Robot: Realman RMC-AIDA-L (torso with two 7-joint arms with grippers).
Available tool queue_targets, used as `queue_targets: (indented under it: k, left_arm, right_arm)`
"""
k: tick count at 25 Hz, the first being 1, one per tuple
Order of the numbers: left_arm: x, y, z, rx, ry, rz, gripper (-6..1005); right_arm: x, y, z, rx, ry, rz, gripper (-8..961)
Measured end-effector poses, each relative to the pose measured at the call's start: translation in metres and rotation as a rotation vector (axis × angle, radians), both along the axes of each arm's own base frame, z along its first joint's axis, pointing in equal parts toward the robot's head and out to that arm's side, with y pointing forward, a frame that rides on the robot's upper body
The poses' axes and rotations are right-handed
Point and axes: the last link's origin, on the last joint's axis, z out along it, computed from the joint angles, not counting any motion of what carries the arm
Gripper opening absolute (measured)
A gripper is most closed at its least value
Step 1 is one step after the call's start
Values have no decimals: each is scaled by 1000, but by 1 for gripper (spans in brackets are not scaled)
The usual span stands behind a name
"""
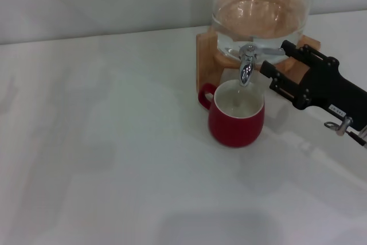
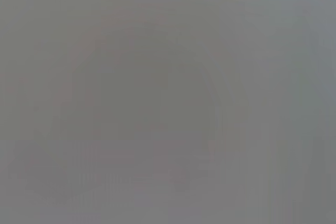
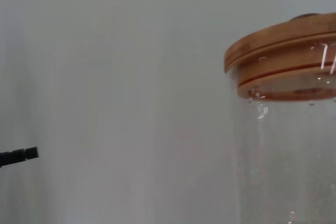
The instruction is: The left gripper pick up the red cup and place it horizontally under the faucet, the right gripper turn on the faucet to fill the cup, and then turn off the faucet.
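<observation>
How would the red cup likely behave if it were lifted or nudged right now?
The red cup looks squat and wide-based, so probably hard to tip. Its glossy glaze may be slippery. It sits under the faucet, possibly holding water, so likely heavier and apt to spill.

The table (image 1: 114, 170) spreads wide across the scene, and at its far right stands the glass jar (image 1: 261, 4) on its wooden stand (image 1: 205, 55). The faucet (image 1: 248, 64) juts from the jar's near side, spout pointing down. Directly below it sits the red cup (image 1: 236, 120), upright on the table, just in front of the stand, handle turned to the left and far side. The right gripper (image 1: 276, 62) reaches in from the right, its fingertips at the faucet's lever, right of the spout and above the cup's right rim. In the right wrist view, a wooden lid (image 3: 283, 51) sits atop the jar.
</observation>
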Motion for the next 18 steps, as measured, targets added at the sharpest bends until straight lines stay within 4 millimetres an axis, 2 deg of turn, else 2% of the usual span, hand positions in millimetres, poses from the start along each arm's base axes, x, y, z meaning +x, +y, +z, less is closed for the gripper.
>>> queue_targets:
  k: [18]
  left_arm:
    - [2,2,1,1,0,-5,875]
  right_arm:
    - [-2,-7,-3,-31,-28,51,621]
